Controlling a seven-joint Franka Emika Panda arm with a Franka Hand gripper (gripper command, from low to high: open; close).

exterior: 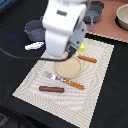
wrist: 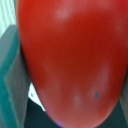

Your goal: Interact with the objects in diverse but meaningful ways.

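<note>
In the wrist view a red round tomato [wrist: 70,60] fills almost the whole picture and presses against one grey finger pad [wrist: 11,75]. The gripper [exterior: 73,51] is shut on the tomato. It hangs over the far edge of the tan plate [exterior: 69,68], mostly hidden by the white arm, and only a sliver of the tomato shows in the exterior view. The brown sausage stick [exterior: 51,89] lies on the mat's near side. The yellow block [exterior: 81,48] peeks out beside the gripper. The white-and-blue fish [exterior: 34,46] lies beside the dark grey two-handled pot [exterior: 35,30].
A pale woven placemat [exterior: 95,95] lies on the black table. An orange-handled fork [exterior: 66,81] and knife [exterior: 87,59] flank the plate. A second dark pot [exterior: 93,14] and a light bowl [exterior: 122,17] stand at the back, towards the exterior view's right.
</note>
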